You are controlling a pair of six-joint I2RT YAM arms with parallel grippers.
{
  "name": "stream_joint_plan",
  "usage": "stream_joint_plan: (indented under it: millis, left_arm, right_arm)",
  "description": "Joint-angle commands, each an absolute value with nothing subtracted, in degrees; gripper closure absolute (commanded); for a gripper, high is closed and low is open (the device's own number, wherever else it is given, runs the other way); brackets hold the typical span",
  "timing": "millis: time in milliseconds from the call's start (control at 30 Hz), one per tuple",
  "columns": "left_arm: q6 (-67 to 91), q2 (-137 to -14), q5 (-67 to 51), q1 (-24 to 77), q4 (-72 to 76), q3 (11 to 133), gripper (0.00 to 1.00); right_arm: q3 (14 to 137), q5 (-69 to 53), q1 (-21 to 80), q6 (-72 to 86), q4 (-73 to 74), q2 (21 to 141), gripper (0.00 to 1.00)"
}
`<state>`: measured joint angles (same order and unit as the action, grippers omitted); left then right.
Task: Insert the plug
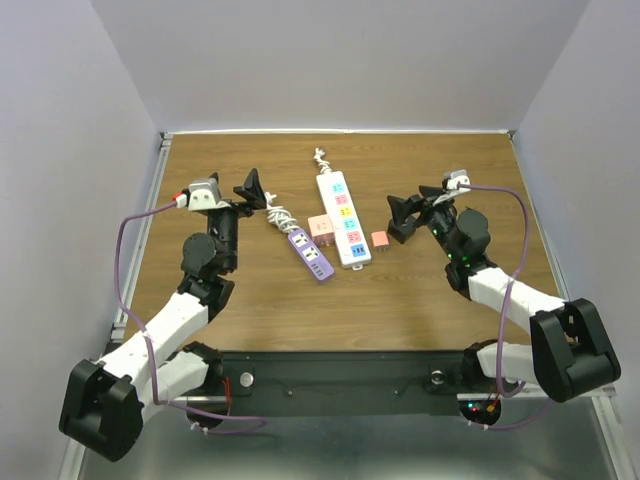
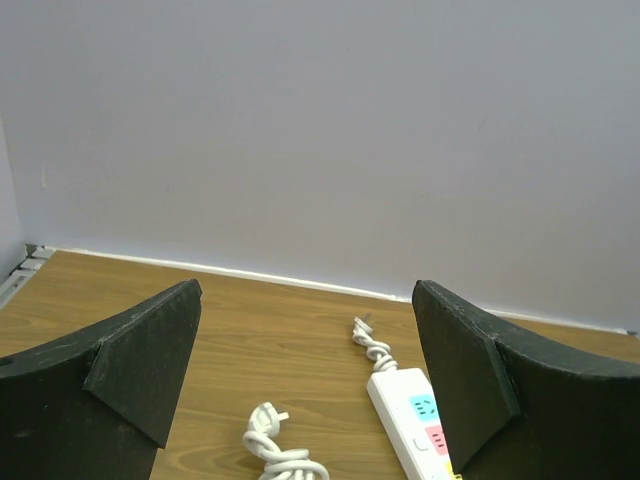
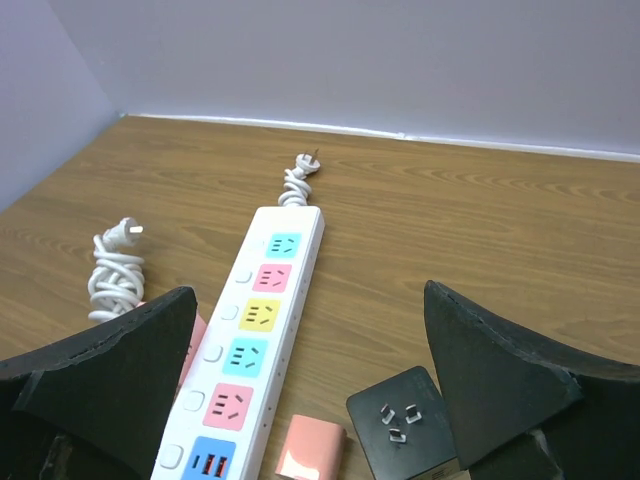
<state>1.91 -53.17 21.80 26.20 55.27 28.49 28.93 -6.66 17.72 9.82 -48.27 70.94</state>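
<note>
So in the overhead view, the long white power strip with the coloured sockets [image 1: 343, 218] sits dead centre on the brown wooden table [image 1: 440, 300], running toward the top of the frame. Its own bundled white cord [image 1: 320, 157] is at the far end. Just left of it is a short purple power strip [image 1: 311, 254] with a coiled white cable [image 1: 281, 218] trailing up-left. A small pink cube adapter [image 1: 321, 227] is wedged between the two strips.

The small pink plug block [image 1: 380, 241] is just right of the white strip's lower end, not in any socket. In the right wrist view a black square adapter [image 3: 405, 425] lies prongs up beside it.

The left gripper [image 1: 252, 190] is in the upper left, with its fingers spread wide and nothing between them. It sits off to the side of the coiled cable. The right gripper [image 1: 402, 220] is also spread wide and holding nothing. It's just right of the pink plug, over the black adapter. Grey walls [image 1: 340, 60] surround the table.
</note>
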Motion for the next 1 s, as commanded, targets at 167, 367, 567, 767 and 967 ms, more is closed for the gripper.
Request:
stream_joint_plan:
  millis: [167, 367, 567, 767, 967]
  left_arm:
    - [1.1, -50.3, 25.3, 26.4, 64.8, 24.7, 0.01]
    - [4.2, -52.0, 31.3, 26.4, 63.2, 26.4, 0.01]
    - [1.3, -59.1, 33.2, 26.4, 61.9, 30.8, 0.01]
    - [0.5, -63.2, 31.1, 26.4, 60.9, 33.3, 0.01]
    - [0.6, -63.5, 24.5, 26.4, 59.5, 33.9, 0.01]
  right_arm:
    - [26.7, -4.7, 18.0, 10.2, -55.3, 69.0, 0.00]
    - [25.7, -3.5, 18.0, 10.4, -54.8, 67.8, 0.00]
    - [24.3, -3.6, 18.0, 11.7, -52.1, 67.1, 0.00]
    - [22.1, 4.8, 18.5, 12.0, -48.2, 69.8, 0.00]
    - [23.5, 8.7, 18.6, 12.0, -47.1, 77.2, 0.00]
